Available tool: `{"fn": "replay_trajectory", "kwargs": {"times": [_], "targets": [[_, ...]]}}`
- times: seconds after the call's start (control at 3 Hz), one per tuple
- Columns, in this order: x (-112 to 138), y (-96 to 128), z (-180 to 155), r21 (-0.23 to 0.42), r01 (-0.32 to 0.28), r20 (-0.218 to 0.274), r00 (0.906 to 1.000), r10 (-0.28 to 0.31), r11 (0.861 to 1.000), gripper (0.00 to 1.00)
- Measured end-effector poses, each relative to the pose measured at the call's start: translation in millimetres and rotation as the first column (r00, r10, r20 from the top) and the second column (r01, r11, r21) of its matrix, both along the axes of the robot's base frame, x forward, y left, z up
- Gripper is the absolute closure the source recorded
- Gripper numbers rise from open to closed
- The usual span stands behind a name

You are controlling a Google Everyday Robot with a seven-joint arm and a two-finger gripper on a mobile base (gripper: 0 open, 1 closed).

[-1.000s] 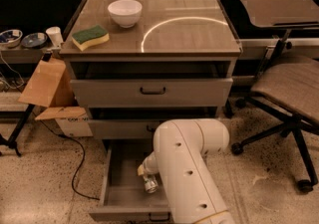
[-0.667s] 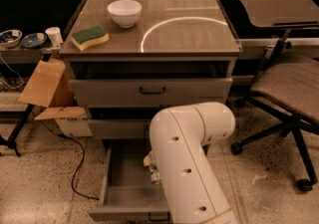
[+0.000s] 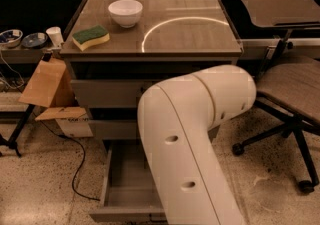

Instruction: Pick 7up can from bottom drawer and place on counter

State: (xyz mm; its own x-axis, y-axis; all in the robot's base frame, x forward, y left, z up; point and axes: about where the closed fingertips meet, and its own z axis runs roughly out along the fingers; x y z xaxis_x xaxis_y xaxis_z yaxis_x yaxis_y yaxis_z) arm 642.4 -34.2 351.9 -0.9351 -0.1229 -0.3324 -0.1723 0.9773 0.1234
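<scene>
Looking over the cabinet, I found that my own white arm [image 3: 195, 144] filled the middle and the lower right of the frame, and it covered much of what I needed to see. My pincer was somewhere behind this arm, low in the frame, so I could not tell if it was released, clenched, or grasping something. The bottom drawer [image 3: 125, 179] stood pulled out at the lower left of the frame, and the part of its grey floor that showed was bare. The 7up can was not visible either. I judged that it was in the hidden right part of the drawer or with my pincer, but I could not say which.

The counter [image 3: 195, 39] lay across the top of the frame, with a white bowl [image 3: 125, 12] and a green and yellow sponge [image 3: 90, 37] on its left side, apart from the bright arc of light further right.

About the can, my judgement was this: a small drink can is light, with thin walls that dent easily and a smooth, slippery skin. It should be taken around the middle of its body, with only moderate pressure, and kept upright on the way up to the counter.
</scene>
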Motion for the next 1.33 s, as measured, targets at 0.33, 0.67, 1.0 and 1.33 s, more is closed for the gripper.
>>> {"fn": "replay_trajectory", "kwargs": {"times": [0.33, 0.67, 1.0, 1.33], "targets": [[-48, -22, 50, -0.062, 0.041, -0.045, 0.9980, -0.044, 0.997, 1.00], [-117, -51, 88, -0.170, 0.062, -0.128, 0.9882, -0.084, 0.983, 1.00], [-175, -61, 128, -0.275, 0.061, -0.203, 0.9719, -0.120, 0.959, 1.00], [-173, -25, 188, -0.306, 0.068, -0.167, 0.9781, -0.124, 0.950, 1.00]]}}
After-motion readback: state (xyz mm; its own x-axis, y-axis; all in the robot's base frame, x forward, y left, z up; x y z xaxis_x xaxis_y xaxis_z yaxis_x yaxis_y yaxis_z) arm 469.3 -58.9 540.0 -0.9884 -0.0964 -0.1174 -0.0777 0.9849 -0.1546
